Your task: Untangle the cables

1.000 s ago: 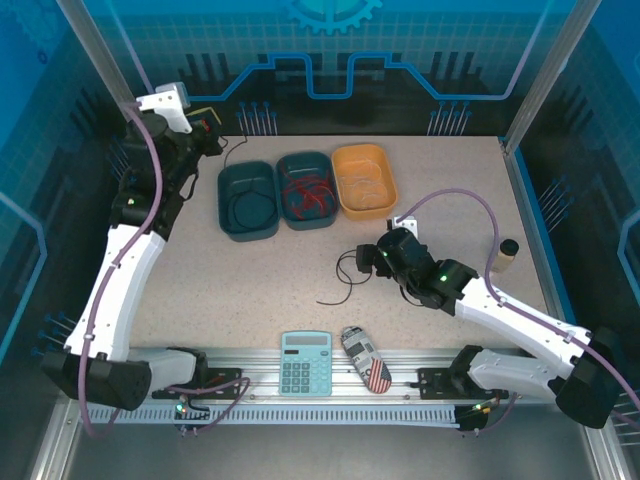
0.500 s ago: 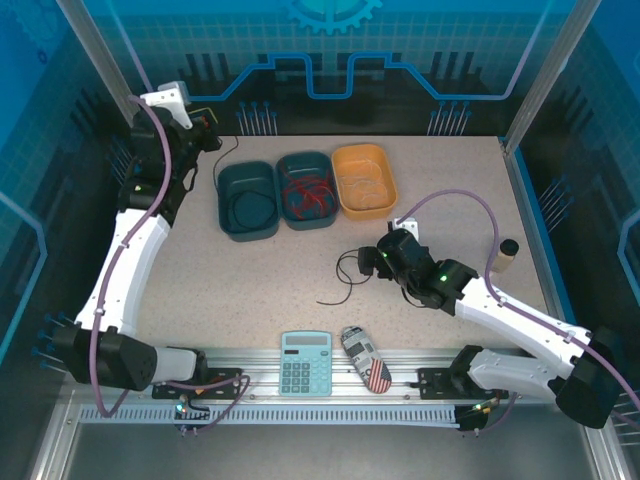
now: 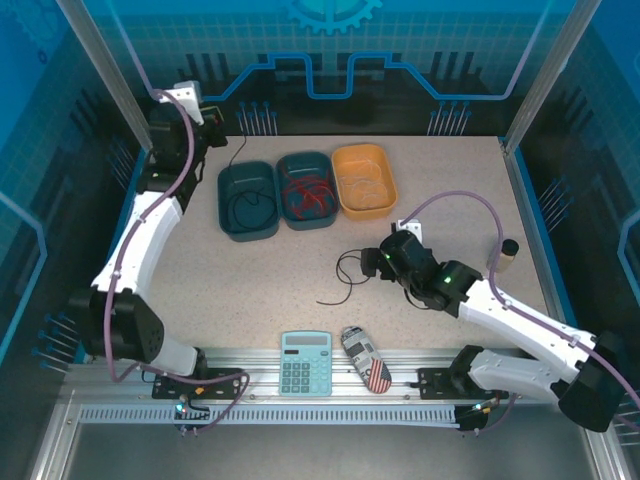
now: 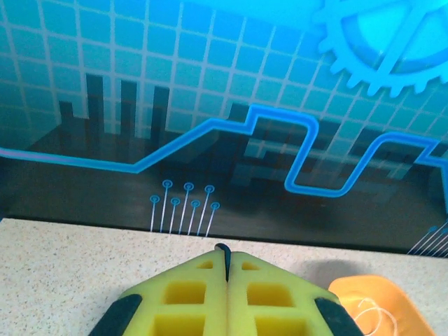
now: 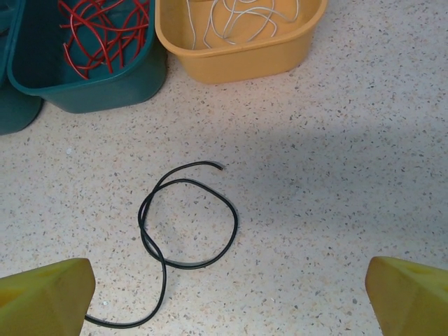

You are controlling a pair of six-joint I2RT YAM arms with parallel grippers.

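Swinging further toward the right of the top view than a second ago, the left arm now has its wrist closer to the back wall and its elbow pulled in beside the table edge. The left gripper is closed tight, pads flush, with a held black cable pinched in the seam. From there a thin line drops into the dark teal bin, where more black wire lies coiled.

The right arm is shifted only slightly right. The right gripper is spread wide and holds nothing, hovering over a loose black cable that lies looped on the table at center, same spot as before.

The red cables are in the middle teal bin and the pale cables in the orange bin, both unchanged.

At the lower center edge, the key print on the calculator is too small to read. The small case beside it has a stars-and-stripes pattern and no legible text. The label on the bottle at the right edge is unreadable.
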